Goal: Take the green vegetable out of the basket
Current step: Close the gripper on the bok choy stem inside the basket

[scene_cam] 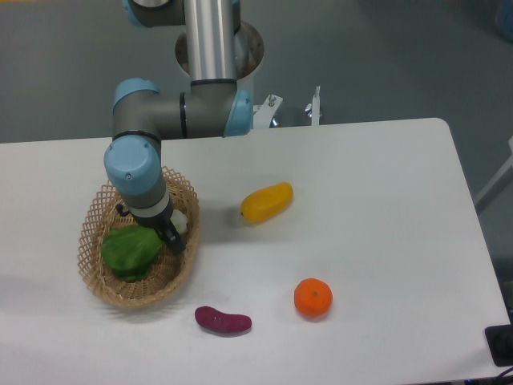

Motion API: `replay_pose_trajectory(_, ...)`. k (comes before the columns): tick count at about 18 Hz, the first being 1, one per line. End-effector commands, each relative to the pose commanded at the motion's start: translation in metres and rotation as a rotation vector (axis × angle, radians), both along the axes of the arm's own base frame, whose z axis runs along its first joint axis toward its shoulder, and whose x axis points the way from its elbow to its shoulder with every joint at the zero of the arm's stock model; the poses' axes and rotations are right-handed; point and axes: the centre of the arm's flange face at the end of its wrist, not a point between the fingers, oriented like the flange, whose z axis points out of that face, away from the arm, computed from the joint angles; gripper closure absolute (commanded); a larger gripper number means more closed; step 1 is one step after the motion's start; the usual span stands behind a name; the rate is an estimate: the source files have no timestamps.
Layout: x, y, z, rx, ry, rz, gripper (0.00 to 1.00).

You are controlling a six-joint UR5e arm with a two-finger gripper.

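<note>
One robot arm reaches down into the wicker basket [96,277] at the table's left. Its gripper [171,234] sits at the pale stem of the green vegetable [131,252] lying inside; whether the claw grips cannot be told. A yellow fruit [267,201], orange [313,297] and purple piece [223,320] lie right.

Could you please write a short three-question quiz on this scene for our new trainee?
1. True or false: the green vegetable lies inside the basket.
2. Which item lies nearest the table's front edge? A. yellow fruit B. orange C. purple piece
3. Fill in: the gripper is down over the ___.

Key
1. True.
2. C.
3. Basket, at the vegetable's right end; whether it grips cannot be told.
</note>
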Motion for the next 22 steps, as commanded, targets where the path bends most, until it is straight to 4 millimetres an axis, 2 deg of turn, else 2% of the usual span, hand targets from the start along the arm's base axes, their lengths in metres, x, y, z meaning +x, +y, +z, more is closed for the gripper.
replay_pose_trajectory(5, 0.001, -0.002, -0.011, -0.021, -0.009, -0.002, 0.01)
replay_pose_trajectory(6, 0.002, -0.004, -0.01, -0.021, -0.009, 0.0, 0.12)
replay_pose_trajectory(8, 0.002, -0.005, -0.009, -0.022, -0.007, 0.003, 0.5)
replay_pose_trajectory(10, 0.004, -0.006, -0.006, -0.017, -0.004, 0.01, 0.8)
replay_pose_trajectory(11, 0.004, -0.006, -0.003, -0.012, -0.003, 0.02, 0.92)
replay_pose_trajectory(12, 0.003, -0.005, 0.001, -0.009, 0.0, 0.029, 0.98)
replay_pose_trajectory(19, -0.008, -0.004, 0.049, 0.077, 0.022, 0.063, 0.97)
replay_pose_trajectory(22, -0.027, -0.003, 0.066, 0.108, 0.035, 0.1, 0.97)
